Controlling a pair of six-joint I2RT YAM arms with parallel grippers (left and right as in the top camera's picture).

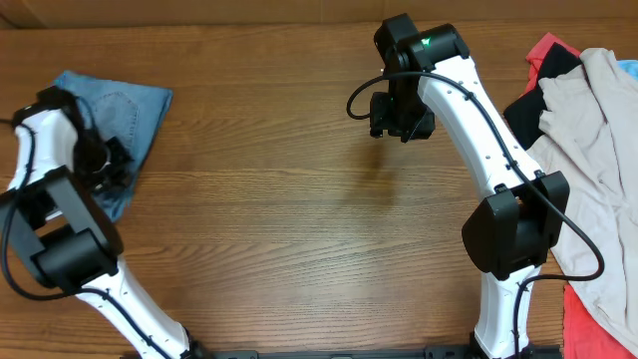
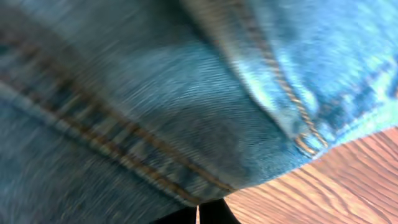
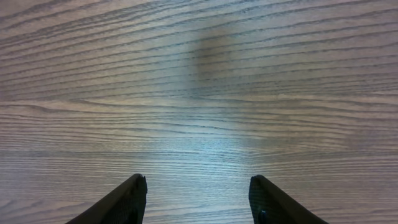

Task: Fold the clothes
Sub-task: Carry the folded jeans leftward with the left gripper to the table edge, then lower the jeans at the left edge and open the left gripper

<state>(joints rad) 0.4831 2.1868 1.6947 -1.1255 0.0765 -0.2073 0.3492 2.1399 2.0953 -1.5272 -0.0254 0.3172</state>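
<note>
Left gripper (image 1: 112, 160) sits low at the table's left edge with its fingers pressed together, and in the left wrist view the dark fingertips (image 2: 198, 214) meet at the bottom of the frame under a mass of blue cloth. They seem to pinch a fold of it, though the blur and closeness make the exact hold hard to read.

Largest in sight is the brown wood-grain table (image 1: 279, 219), which fills the overhead view and lies bare across its middle. On its right side lies a heap of clothing: a crumpled beige garment (image 1: 593, 150) on top, a red garment (image 1: 546, 48) showing at the far corner and again at the near edge, and a black garment (image 1: 528, 105) poking out just beside the beige one.

The light blue denim jeans (image 1: 125, 105) lie bunched in a compact, roughly folded shape at the far left of the table, well apart from the heap. A stitched pocket curve shows on the upper layer. Up close the denim (image 2: 155, 106) shows tan double seams, with a patch of wood (image 2: 348, 180) visible past its edge.

The right gripper (image 1: 402, 118) hangs above bare wood near the table's far side, its two dark fingers spread apart (image 3: 198, 199) and holding nothing
</note>
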